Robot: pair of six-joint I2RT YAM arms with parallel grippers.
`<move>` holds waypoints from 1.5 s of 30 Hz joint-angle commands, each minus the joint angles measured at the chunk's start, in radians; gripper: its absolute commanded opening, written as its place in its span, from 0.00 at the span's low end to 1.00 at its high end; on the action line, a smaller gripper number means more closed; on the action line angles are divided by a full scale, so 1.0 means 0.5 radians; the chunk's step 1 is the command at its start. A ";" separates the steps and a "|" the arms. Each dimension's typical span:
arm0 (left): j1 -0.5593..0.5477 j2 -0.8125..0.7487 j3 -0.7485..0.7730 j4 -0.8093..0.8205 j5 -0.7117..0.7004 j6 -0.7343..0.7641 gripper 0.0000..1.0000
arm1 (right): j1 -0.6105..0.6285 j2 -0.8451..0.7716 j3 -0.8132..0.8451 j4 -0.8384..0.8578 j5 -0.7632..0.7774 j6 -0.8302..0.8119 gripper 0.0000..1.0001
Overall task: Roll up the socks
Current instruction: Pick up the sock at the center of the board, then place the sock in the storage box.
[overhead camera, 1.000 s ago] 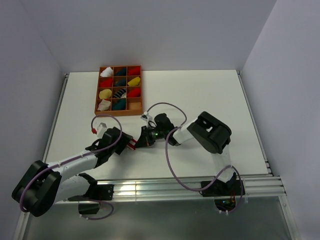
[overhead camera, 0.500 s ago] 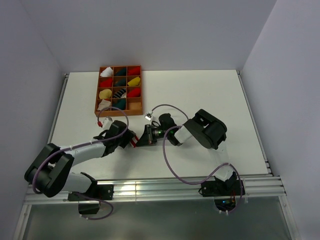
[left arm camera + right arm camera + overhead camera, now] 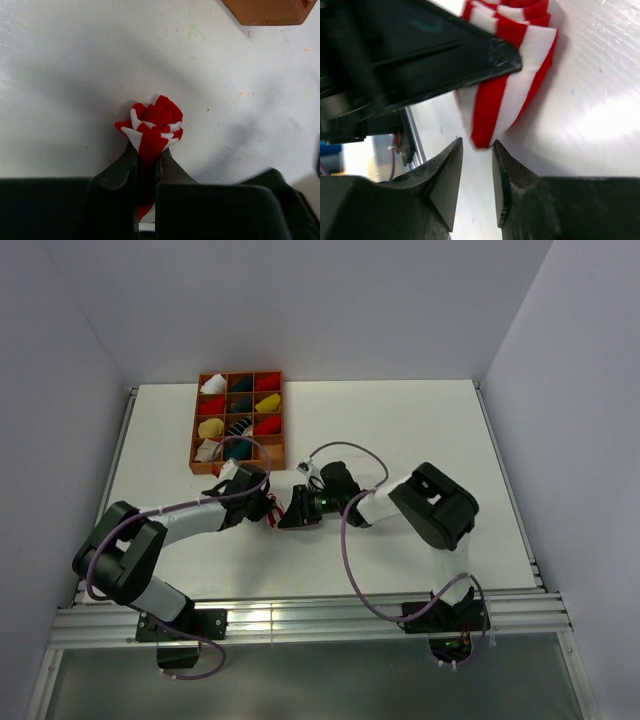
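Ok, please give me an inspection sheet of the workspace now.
Surface: white table, small specks.
Job's things: striped sock, rolled, on the table between the grippers.
Clutter: tray at far left, rolled bundles in its compartments.
Grippers: left gripper shut on the sock; right gripper open, sock end at its mouth.
Cables: purple cables loop above both arms, off the sock.
Surroundings: pale walls on three sides; metal rail at near edge.

Ahead of me on the white tabletop [image 3: 400, 430], a brown wooden grid tray [image 3: 240, 374] of rolled bundles [image 3: 268, 402], red, yellow, white, dark.
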 commanded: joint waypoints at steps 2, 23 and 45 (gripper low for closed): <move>-0.010 0.047 0.012 -0.562 -0.110 0.275 0.00 | 0.007 -0.491 -0.064 -0.514 0.348 -0.371 0.40; 0.094 -0.264 0.662 0.026 -0.105 2.090 0.00 | -0.153 -2.372 -0.083 -2.039 2.049 -0.590 1.00; 0.447 0.552 0.954 0.818 0.696 2.564 0.00 | -0.156 -2.628 -0.209 -2.224 2.304 -0.648 1.00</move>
